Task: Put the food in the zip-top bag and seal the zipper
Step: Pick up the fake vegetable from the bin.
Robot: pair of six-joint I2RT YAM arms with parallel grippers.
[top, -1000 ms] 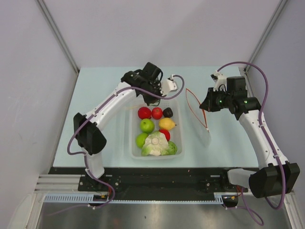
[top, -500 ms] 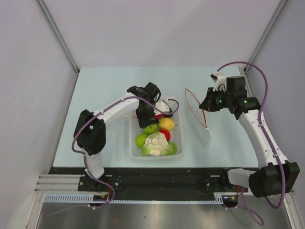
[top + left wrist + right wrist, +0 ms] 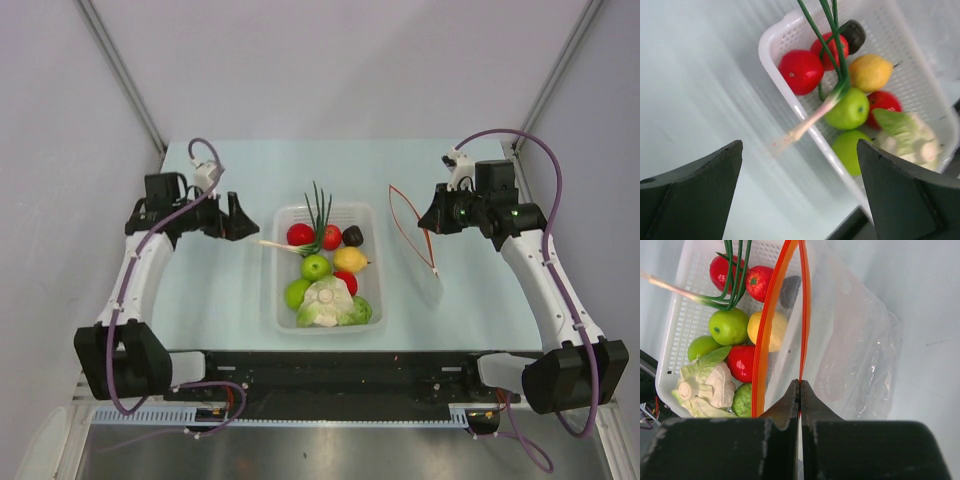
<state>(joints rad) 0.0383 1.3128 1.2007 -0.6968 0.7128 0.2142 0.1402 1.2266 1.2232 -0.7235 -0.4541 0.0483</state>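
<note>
Inside the white basket (image 3: 283, 300) on the counter (image 3: 220, 290) sits all the food (image 3: 316, 267) — nothing bagged, the zipper (image 3: 405, 218) unsealed. Right arm (image 3: 530, 250) reaches in, jaws clenched on one lip of the zip-top bag (image 3: 428, 282) just right of the basket, mouth agape; left arm (image 3: 150, 255) hovers left of it, jaws released, empty.

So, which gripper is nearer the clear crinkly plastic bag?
Right. The right gripper pinches the bag's red-orange zipper; the left gripper hangs open beyond the white perforated basket.
</note>
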